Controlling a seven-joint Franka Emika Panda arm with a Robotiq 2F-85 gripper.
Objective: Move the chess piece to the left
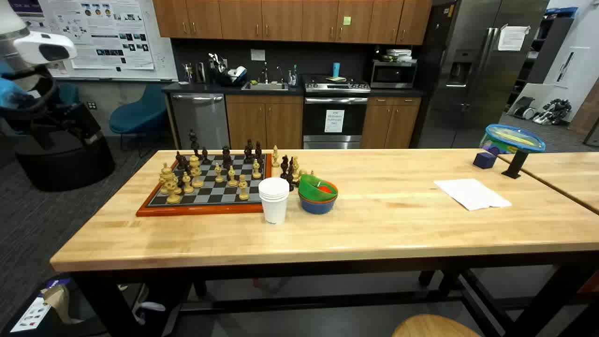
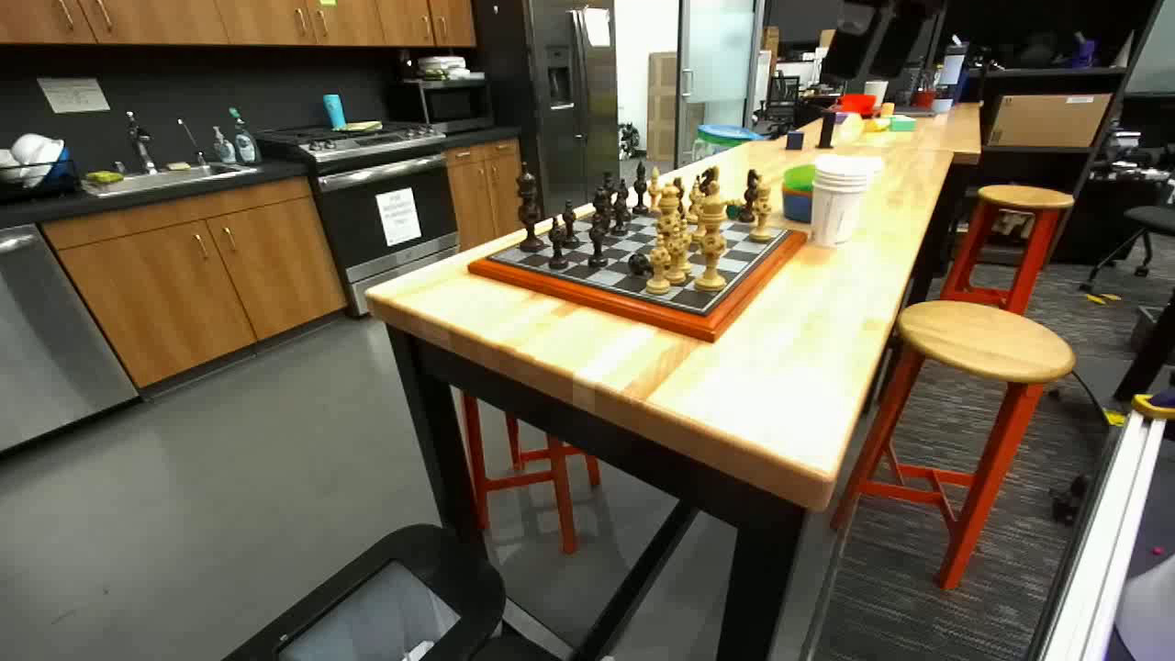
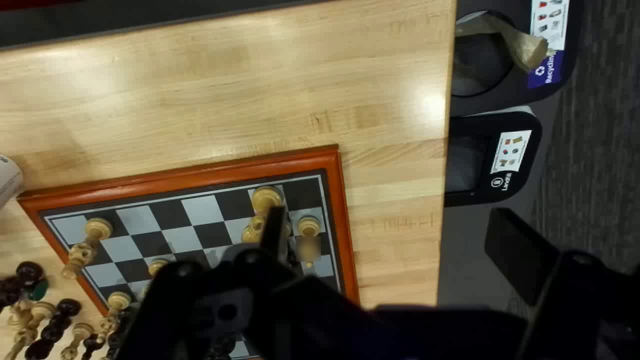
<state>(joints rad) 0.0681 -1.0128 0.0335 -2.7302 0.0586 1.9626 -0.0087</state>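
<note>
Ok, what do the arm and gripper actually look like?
The arm is white and rounded, with a dark oval patch; a black loop, perhaps a cable, shows below it. The gripper is black, with two flat-faced fingers. No lettering is readable on either.

In an exterior view, we have a long, pale wooden table [image 1: 398, 229], with the dark-topped, wood-fronted kitchen counter [image 1: 201, 89] behind it. On the table's left we find the square chequered chessboard in a reddish wooden frame [image 1: 201, 209], bearing carved tan chess pieces [image 1: 196, 172] mostly in front of carved dark-brown chess pieces [image 1: 227, 158]; more of both are just right of it. Stacked white paper cups [image 1: 274, 206] sit just beside the board's near right corner, round green, orange and blue bowls [image 1: 318, 207] right of those. Well to the right lies a flat white paper sheet [image 1: 470, 193]; behind it we see a dark-blue cube [image 1: 485, 160] and, farther right, an upright black stand [image 1: 516, 164] before a round, clear, blue-lidded tub [image 1: 514, 136]
</note>
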